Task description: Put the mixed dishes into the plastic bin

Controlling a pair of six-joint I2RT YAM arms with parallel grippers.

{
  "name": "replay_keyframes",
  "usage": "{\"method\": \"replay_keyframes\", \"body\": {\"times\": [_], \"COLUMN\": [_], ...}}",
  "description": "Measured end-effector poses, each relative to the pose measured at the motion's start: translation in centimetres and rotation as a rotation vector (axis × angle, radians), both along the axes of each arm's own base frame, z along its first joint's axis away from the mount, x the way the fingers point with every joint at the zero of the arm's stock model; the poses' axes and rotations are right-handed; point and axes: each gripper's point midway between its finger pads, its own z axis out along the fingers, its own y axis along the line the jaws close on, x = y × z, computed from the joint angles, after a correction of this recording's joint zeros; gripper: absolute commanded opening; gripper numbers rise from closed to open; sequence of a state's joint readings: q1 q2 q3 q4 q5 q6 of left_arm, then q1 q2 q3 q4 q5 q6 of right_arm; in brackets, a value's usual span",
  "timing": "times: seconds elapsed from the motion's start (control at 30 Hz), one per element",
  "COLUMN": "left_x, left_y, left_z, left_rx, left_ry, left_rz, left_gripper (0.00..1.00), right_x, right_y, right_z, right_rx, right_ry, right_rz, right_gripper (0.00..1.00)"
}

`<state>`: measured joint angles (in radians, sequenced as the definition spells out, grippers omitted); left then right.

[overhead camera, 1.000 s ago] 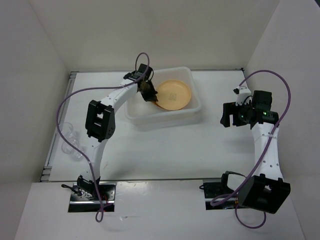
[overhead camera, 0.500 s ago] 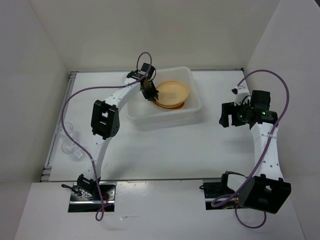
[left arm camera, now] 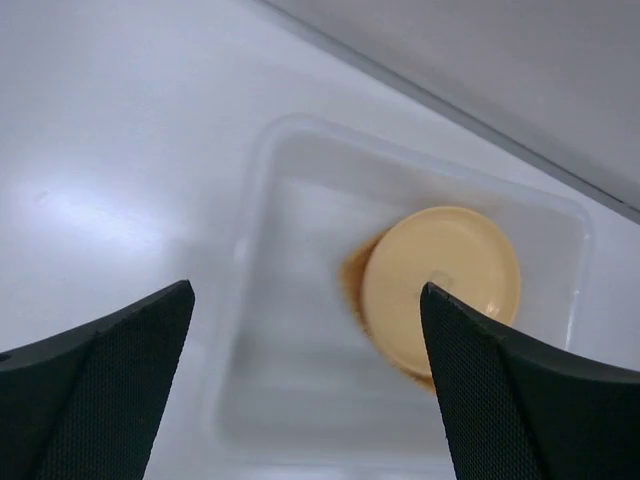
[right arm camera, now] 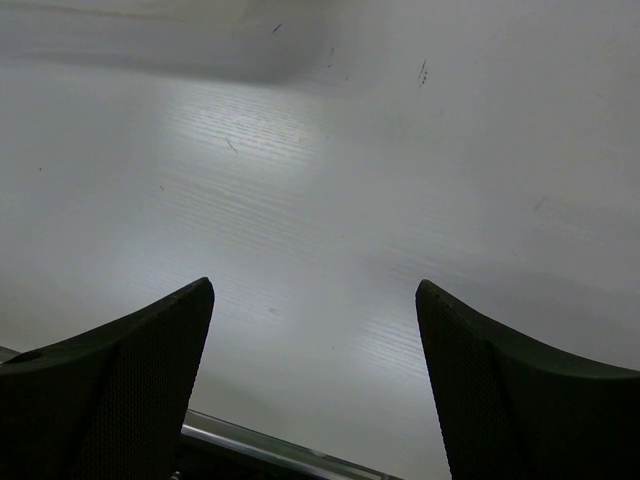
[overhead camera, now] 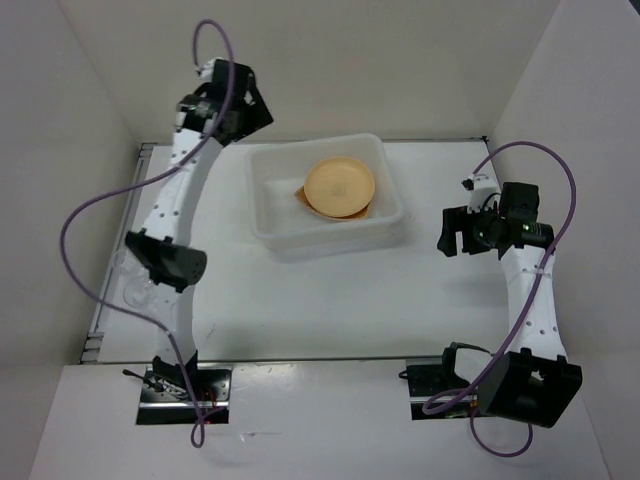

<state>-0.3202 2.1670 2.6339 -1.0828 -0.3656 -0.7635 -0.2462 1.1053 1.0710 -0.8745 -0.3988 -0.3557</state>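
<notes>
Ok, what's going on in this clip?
A two-arm robot is putting dishes into the plastic bin. A round pale orange plate lies in the bin on top of a darker orange plate, which peeks out at its left. The left end effector hangs open above the bin, holding nothing. The right end effector is open over bare table, off to the right of the bin. The clear cups sit at the table's left edge, outside the bin.

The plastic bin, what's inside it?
A round pale orange plate lies in the plastic bin, on top of a darker orange plate whose edge peeks out. Anything more beneath is covered.
</notes>
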Motion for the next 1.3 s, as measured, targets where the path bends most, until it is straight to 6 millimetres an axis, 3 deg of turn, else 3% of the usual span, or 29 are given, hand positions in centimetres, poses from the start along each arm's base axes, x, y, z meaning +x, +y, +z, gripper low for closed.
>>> {"method": "replay_keyframes", "body": {"times": [0.07, 0.13, 0.23, 0.33, 0.43, 0.5, 0.83, 1.1, 1.17, 1.23, 1.27, 1.3], "left_x": [-3.8, -7.4, -13.8, -18.3, -20.1, -20.7, -21.1, -21.7, -21.6, -21.3, -21.1, -21.0], "left_y": [4.8, 10.5, 19.3, 23.5, 24.9, 25.4, 29.3, 29.1, 28.8, 28.6, 28.5, 28.4], "left_z": [2.7, 2.5, -2.0, -8.7, -13.8, -15.9, -17.9, -22.6, -23.4, -24.1, -24.3, -24.5], "left_rx": [0.021, 0.042, 0.093, 0.127, 0.121, 0.102, 0.07, 0.04, 0.026, 0.011, 0.007, 0.006], "left_ry": [0.003, 0.037, 0.171, 0.366, 0.521, 0.575, 0.566, 0.663, 0.674, 0.676, 0.677, 0.678], "left_rz": [0.077, 0.194, 0.397, 0.473, 0.474, 0.472, 0.534, 0.499, 0.488, 0.474, 0.462, 0.448], "left_gripper": [1.0, 1.0, 1.0, 1.0, 0.99, 0.99, 0.99, 0.95, 0.86, 0.6, 0.45, 0.15], "right_x": [0.0, 0.0, 0.0, 0.0, 0.0, 0.1, 0.3, 0.3, 0.3, 0.3, 0.3, 0.3], "right_y": [0.0, 0.0, 0.0, 0.0, 0.0, 0.0, 0.0, -0.3, -0.5, -0.7, -0.8, -0.8], "right_z": [0.0, 0.1, 0.2, 0.2, 0.2, 0.1, -0.5, -0.5, -0.5, -0.5, -0.5, -0.5], "right_rx": [0.0, 0.0, -0.001, -0.002, -0.001, -0.001, 0.006, 0.006, 0.006, 0.006, 0.006, 0.006], "right_ry": [-0.001, -0.006, -0.011, -0.012, -0.012, -0.009, 0.017, 0.017, 0.017, 0.017, 0.017, 0.017], "right_rz": [0.0, 0.0, 0.001, 0.001, 0.001, 0.001, 0.001, -0.009, -0.016, -0.024, -0.026, -0.028], "right_gripper": [0.87, 0.87, 0.87, 0.87, 0.87, 0.87, 0.87, 0.87, 0.87, 0.87, 0.87, 0.87]}}
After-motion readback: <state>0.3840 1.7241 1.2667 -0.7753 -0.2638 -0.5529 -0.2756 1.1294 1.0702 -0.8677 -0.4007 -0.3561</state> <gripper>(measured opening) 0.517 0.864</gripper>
